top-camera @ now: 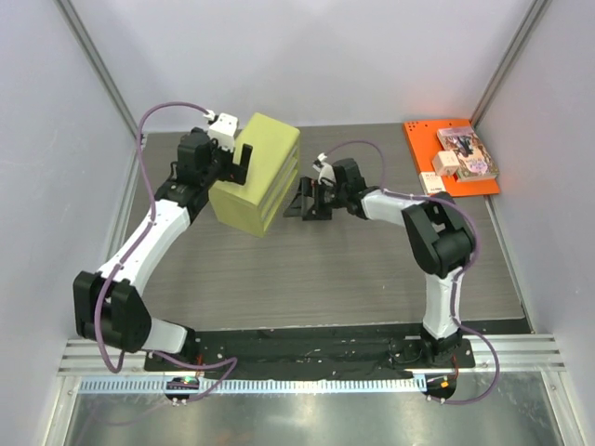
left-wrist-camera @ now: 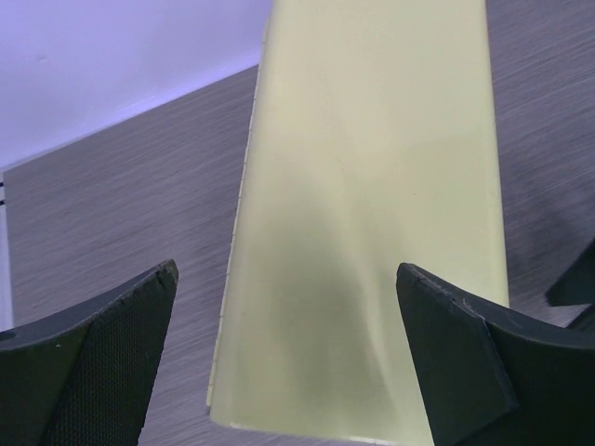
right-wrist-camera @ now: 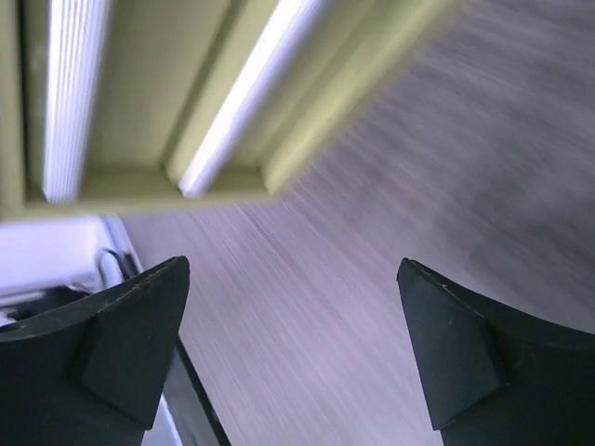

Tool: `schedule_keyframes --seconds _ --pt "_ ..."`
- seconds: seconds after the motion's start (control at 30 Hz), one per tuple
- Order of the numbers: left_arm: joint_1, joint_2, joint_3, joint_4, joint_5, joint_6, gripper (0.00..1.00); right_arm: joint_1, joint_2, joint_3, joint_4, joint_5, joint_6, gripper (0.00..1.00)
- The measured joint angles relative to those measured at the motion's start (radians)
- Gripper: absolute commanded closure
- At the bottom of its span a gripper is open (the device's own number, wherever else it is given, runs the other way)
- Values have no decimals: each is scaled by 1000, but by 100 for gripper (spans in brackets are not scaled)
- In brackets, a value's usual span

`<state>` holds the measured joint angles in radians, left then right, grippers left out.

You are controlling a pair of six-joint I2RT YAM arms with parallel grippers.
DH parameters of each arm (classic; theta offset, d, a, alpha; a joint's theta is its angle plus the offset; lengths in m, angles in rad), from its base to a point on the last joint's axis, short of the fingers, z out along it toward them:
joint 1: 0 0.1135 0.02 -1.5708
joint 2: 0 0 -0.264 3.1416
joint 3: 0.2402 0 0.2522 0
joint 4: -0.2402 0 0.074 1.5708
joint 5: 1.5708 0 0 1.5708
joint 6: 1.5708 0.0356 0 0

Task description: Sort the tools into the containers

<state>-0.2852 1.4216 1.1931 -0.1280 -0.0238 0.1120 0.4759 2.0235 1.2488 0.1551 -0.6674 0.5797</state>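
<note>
A pale yellow-green drawer container [top-camera: 260, 181] stands on the dark table at the middle left. My left gripper [top-camera: 240, 160] is at its upper left corner, open. In the left wrist view [left-wrist-camera: 286, 269] the container's smooth side [left-wrist-camera: 372, 167] lies between and ahead of the jaws, touching neither finger. My right gripper [top-camera: 303, 199] is open and empty just right of the container, low over the table. In the right wrist view [right-wrist-camera: 293, 262] the container's slotted face [right-wrist-camera: 139, 111] fills the upper left. No loose tool shows near either gripper.
An orange board [top-camera: 423, 139] lies at the back right corner with a purple packet [top-camera: 468, 151] and small boxes [top-camera: 444, 164] on it. Grey walls close the table in on the left, back and right.
</note>
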Motion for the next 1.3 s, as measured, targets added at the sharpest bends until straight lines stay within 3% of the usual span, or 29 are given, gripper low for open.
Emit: schedule_keyframes --seconds 0.2,0.33,0.47,0.63,0.77,0.93,1.13,1.3 --pt "36 -110 -41 -44 15 -2 0 -120 -260 -68 -301 113 -225 0" --pt "148 -205 -86 -80 53 -11 0 -183 -518 -105 -413 344 -379 0" --pt "297 -311 -103 -112 102 -31 0 -177 -797 -161 -431 623 -550 0" --pt "462 -416 -102 -116 143 -64 0 -194 -1059 -271 -330 939 -755 0" --pt "504 -451 -118 -100 163 -80 0 -226 -1106 -314 -208 1109 -869 0" --pt "591 -457 -154 -106 217 -85 0 -272 -1098 -371 -99 1207 -971 1" --pt "805 -359 97 -188 336 -95 0 -435 -1018 -228 -67 1149 -1022 1" --pt "827 -399 169 -182 387 -102 0 -517 -968 -58 -27 1102 -1009 4"
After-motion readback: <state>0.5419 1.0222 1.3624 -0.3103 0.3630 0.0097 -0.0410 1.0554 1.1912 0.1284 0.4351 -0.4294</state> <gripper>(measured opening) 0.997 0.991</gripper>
